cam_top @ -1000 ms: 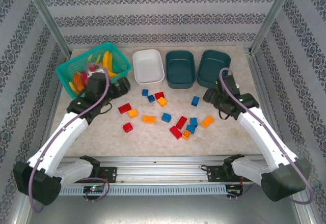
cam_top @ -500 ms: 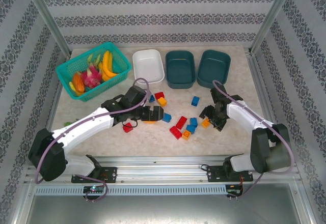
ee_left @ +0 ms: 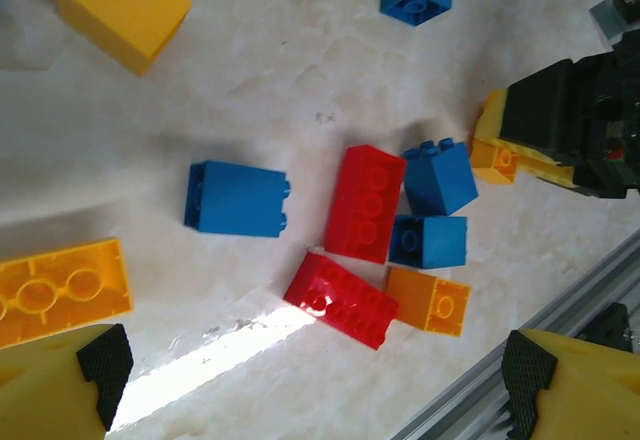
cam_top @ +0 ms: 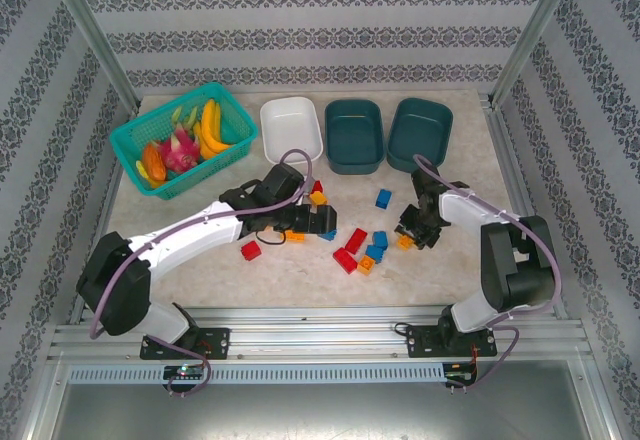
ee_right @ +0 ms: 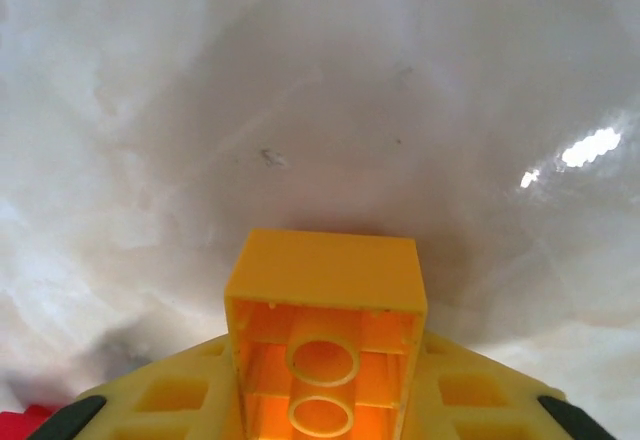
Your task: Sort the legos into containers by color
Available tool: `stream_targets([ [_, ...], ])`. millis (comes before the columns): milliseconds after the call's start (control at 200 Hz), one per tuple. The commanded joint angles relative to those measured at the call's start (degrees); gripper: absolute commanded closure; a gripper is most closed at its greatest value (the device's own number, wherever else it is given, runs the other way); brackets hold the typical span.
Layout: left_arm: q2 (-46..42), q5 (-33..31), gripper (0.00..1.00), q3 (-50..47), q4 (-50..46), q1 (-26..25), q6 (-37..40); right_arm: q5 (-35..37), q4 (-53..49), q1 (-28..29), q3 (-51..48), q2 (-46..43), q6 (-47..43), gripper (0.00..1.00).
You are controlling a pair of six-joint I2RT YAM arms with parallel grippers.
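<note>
Right fingers (ee_right: 170, 400), open before, now clamp an orange lego (ee_right: 322, 345).

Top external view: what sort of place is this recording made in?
Probably a staged robot test cell, not a home: patterned wall panels on an aluminium frame enclose a marble-look table strewn with legos.

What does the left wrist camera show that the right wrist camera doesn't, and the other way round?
Left wrist, not right wrist: blue bricks and the table's metal rail. Right wrist, not left wrist: the hollow underside of the orange brick, clamped in the right gripper. Both: the pale marbled tabletop.
</note>
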Motion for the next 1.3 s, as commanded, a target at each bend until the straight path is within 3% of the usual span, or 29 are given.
stream_targets([
  [0, 0.1, 1.3, 0.03, 3.7, 2.5, -0.7, -0.6, 3.2, -3.7, 0.3, 4.1, -3.8, -2.0, 0.74],
  [125, 1.4, 1.5, 0.02, 9.2, 1.4, -0.1, -0.9, 7.0, -7.2, 0.7, 12.6, -6.2, -5.7, 0.73],
  [235, 4.5, 2.4, 0.02, 15.2, 0.6, 1.7, -1.3, 8.3, -8.9, 0.0, 22.0, -2.0, -9.2, 0.73],
  [530, 17.8, 7.4, 0.02, 28.6, 4.2, 8.8, -6.4, 6.6, -9.3, -6.0, 48.0, 22.0, -12.8, 0.74],
  [789, 28.8, 8.7, 0.03, 39.5, 4.0, 11.1, -7.4, 3.1, -19.0, -9.6, 72.4, 44.4, -12.9, 0.69],
  [954, 32.0, 8.6, 0.03, 42.8, 3.5, 11.4, -7.5, 1.9, -21.9, -10.9, 78.8, 50.6, -12.4, 0.66],
  [1069, 32.4, 8.5, 0.03, 43.2, 3.8, 11.4, -7.7, 0.9, -22.9, -11.6, 80.2, 52.0, -12.4, 0.55],
  [1159, 32.0, 7.8, 0.04, 43.1, 3.5, 11.3, -7.3, 0.8, -23.0, -11.6, 80.6, 50.9, -13.3, 0.47],
  [1299, 29.9, 6.0, 0.04, 42.8, 1.9, 11.3, -6.8, 0.8, -21.7, -11.4, 80.7, 45.4, -14.2, 0.43],
])
